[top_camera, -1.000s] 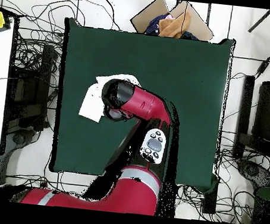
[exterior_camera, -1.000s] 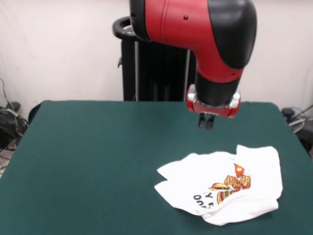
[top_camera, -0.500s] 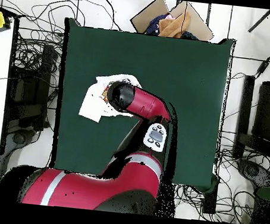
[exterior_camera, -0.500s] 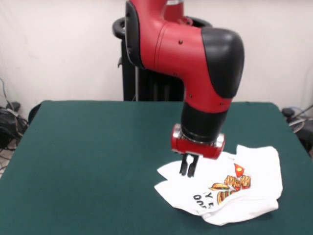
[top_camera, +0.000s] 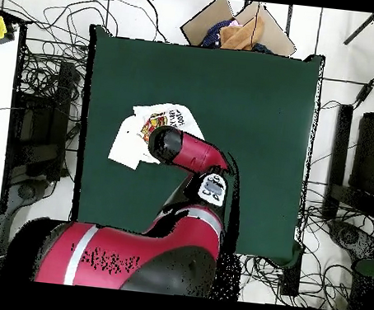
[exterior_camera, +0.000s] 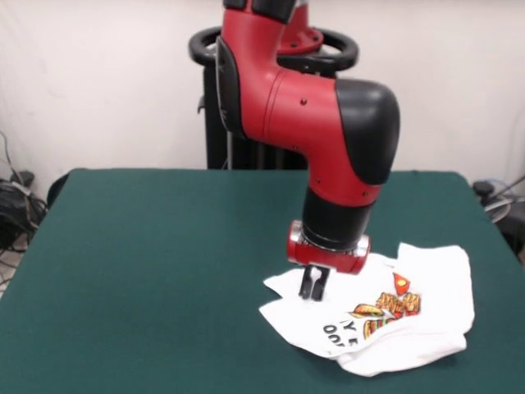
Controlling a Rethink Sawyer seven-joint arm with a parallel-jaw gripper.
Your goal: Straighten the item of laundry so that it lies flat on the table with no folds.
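Surface: dark green table (exterior_camera: 148, 271), bare apart from one garment; white wall and black pedestal behind, cables on the floor at the sides.
Shirt: white T-shirt (exterior_camera: 426, 279) printed with burgers and black lettering, lying crumpled near the front right corner of the table in the front view; several layers overlap and the text is partly folded under. In the overhead view it shows as a white patch (top_camera: 127, 143) beside the arm.
Arm: red and black arm (exterior_camera: 328, 123), bent over the shirt.
Gripper: gripper (exterior_camera: 313, 289) pointing straight down over the shirt's left part, its tips at or just above the cloth; contact cannot be confirmed.
Jaws: the two dark tips stand close together with only a thin gap; nothing is visibly pinched between them.
Change: a second ago the gripper hung high above the table behind the shirt; it has since come down and forward onto the shirt's left part, settling only slightly in the last half second. The shirt's outline is unchanged.
Meaning: approach appears finished, grasp not yet made; folds remain, so flattening is still to do.
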